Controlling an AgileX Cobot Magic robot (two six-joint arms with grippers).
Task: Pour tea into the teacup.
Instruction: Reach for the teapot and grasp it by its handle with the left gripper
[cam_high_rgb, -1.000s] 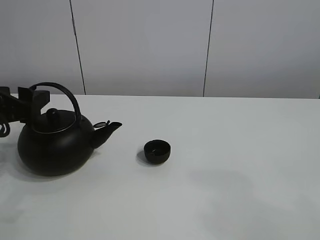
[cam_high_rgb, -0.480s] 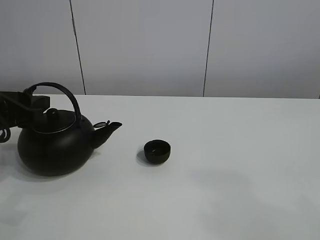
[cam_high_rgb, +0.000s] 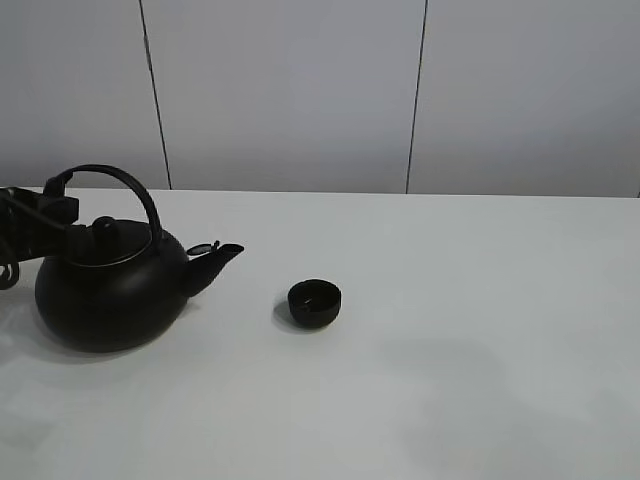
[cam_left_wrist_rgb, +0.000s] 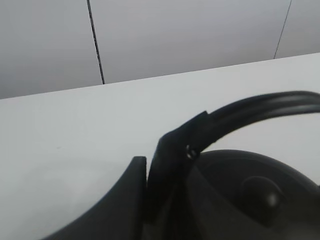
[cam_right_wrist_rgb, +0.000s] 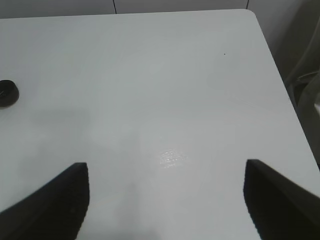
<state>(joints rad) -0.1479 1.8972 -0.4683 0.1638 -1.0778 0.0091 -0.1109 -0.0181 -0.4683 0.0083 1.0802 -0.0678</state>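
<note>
Teacup (cam_high_rgb: 315, 303) stands upright on the white table (cam_high_rgb: 480, 300), apart from the black kettle (cam_high_rgb: 110, 290) on its spout side, with nothing touching it. Left pincer (cam_high_rgb: 52, 212) is at the end of the kettle's arched handle (cam_left_wrist_rgb: 260, 107) away from the spout, with one finger (cam_left_wrist_rgb: 122, 200) just beside the handle's foot; the other is hidden, so I cannot tell whether it grips. Right pincer (cam_right_wrist_rgb: 165, 167) hangs over bare table well beyond the teacup from the kettle, jaws spread wide and holding nothing.
</note>
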